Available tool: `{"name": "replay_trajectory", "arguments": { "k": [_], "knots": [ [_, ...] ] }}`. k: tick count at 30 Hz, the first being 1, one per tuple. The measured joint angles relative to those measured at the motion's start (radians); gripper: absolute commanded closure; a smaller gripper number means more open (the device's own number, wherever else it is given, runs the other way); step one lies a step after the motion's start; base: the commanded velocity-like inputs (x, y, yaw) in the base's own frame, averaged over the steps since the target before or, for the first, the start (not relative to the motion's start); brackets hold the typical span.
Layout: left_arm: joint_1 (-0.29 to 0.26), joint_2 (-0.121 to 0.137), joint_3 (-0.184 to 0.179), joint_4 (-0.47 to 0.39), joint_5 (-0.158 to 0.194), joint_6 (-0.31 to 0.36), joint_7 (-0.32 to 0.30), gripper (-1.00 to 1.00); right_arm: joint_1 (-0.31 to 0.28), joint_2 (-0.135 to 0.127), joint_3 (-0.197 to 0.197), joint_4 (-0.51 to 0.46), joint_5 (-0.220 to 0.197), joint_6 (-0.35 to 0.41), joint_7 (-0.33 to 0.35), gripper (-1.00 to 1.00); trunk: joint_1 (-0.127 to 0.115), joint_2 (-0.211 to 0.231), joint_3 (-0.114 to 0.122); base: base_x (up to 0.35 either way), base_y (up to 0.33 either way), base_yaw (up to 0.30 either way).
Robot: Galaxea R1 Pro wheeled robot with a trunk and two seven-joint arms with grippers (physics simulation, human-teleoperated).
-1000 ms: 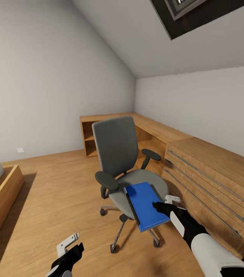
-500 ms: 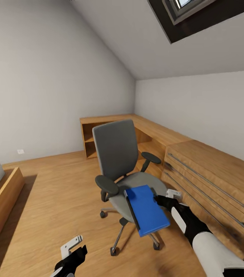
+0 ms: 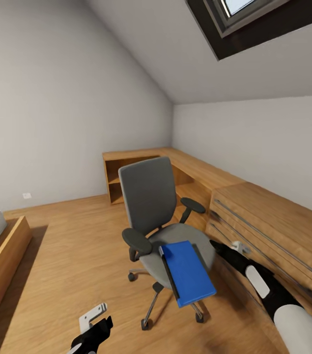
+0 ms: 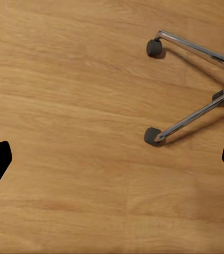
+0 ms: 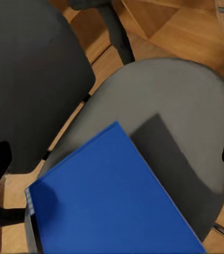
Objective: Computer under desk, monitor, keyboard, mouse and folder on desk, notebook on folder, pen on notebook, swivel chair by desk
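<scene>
The folder [image 3: 187, 273] lies on the swivel chair [image 3: 152, 206] seat, not yet moved to the desk. Right gripper [image 3: 233, 247] beside the chair, spread wide, empty; left gripper [image 3: 95, 322] likewise.

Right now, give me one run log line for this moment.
folder: on swivel chair seat | right tool: open, beside folder, apart | left tool: open, over floor

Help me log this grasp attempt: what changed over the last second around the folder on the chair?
The right gripper drew back from the folder, moving right toward the wooden drawer unit; it now holds nothing. The view tilted slightly. The folder stayed on the swivel chair seat, overhanging its front edge, and the left gripper stayed low over the floor.
</scene>
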Motion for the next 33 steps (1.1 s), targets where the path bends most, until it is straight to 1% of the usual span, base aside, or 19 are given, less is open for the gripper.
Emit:
{"name": "replay_trajectory", "arguments": {
  "k": [1,2,3,4,6,7,9,10,12,13,16,20,26,33],
  "knots": [
    [0.000,0.000,-0.001,0.000,0.000,0.000,0.001,-1.00,0.003,-0.006,0.000,0.004,-0.021,0.000,0.025,-1.00,-0.004,0.007,0.003,0.000,0.000,0.000],
    [0.000,0.000,-0.004,0.001,0.000,-0.001,0.002,-1.00,0.009,-0.014,-0.001,0.017,-0.061,0.000,0.072,-1.00,-0.008,0.014,0.006,0.000,0.000,0.000],
    [0.000,0.000,-0.007,0.001,0.000,-0.002,0.002,-1.00,0.011,-0.017,-0.001,0.027,-0.081,0.000,0.096,-1.00,-0.011,0.021,0.009,0.000,0.000,0.000],
    [0.000,0.000,-0.009,0.001,0.000,-0.007,0.003,-1.00,0.014,-0.021,-0.001,0.052,-0.118,0.000,0.135,-1.00,-0.015,0.028,0.013,0.000,0.000,0.000],
    [0.000,0.001,-0.011,0.001,0.001,-0.020,0.004,-1.00,0.016,-0.023,-0.003,0.080,-0.157,-0.001,0.165,-1.00,-0.023,0.042,0.019,0.000,0.000,0.000],
    [0.000,0.002,-0.011,0.001,0.003,-0.038,0.004,-1.00,0.017,-0.025,-0.006,0.104,-0.195,-0.002,0.183,-1.00,-0.027,0.049,0.022,0.000,0.000,0.000],
    [0.000,0.002,-0.011,0.002,0.004,-0.058,0.003,-1.00,0.018,-0.025,-0.008,0.120,-0.235,-0.003,0.196,-1.00,-0.035,0.063,0.028,0.000,0.000,0.000],
    [0.000,0.003,-0.012,0.002,0.005,-0.076,0.001,-1.00,0.019,-0.026,-0.010,0.131,-0.270,-0.004,0.207,-1.00,-0.038,0.070,0.031,0.000,0.000,0.000],
    [0.000,0.003,-0.013,0.002,0.005,-0.089,0.000,-1.00,0.019,-0.027,-0.011,0.138,-0.303,-0.003,0.220,-1.00,-0.046,0.084,0.038,0.000,0.000,0.000],
    [0.000,0.003,-0.014,0.002,0.005,-0.098,0.000,-1.00,0.019,-0.027,-0.012,0.143,-0.328,-0.003,0.233,-1.00,-0.050,0.091,0.041,0.000,0.000,0.000],
    [0.000,0.002,-0.015,0.002,0.004,-0.105,0.000,-1.00,0.020,-0.028,-0.012,0.148,-0.355,-0.001,0.247,-1.00,-0.061,0.112,0.050,0.000,0.000,0.000],
    [0.000,0.002,-0.016,0.002,0.003,-0.110,0.000,-1.00,0.020,-0.029,-0.012,0.150,-0.374,0.007,0.258,-1.00,-0.077,0.140,0.063,0.000,0.000,0.000],
    [0.000,0.001,-0.017,0.002,0.003,-0.112,0.000,-1.00,0.021,-0.038,-0.013,0.151,-0.381,0.057,0.264,-1.00,-0.100,0.182,0.081,0.000,0.000,0.000],
    [0.000,0.000,-0.019,0.002,0.003,-0.113,-0.001,-1.00,0.021,-0.049,-0.014,0.152,-0.387,0.078,0.265,-1.00,-0.127,0.231,0.103,0.000,0.000,0.000]
  ]
}}
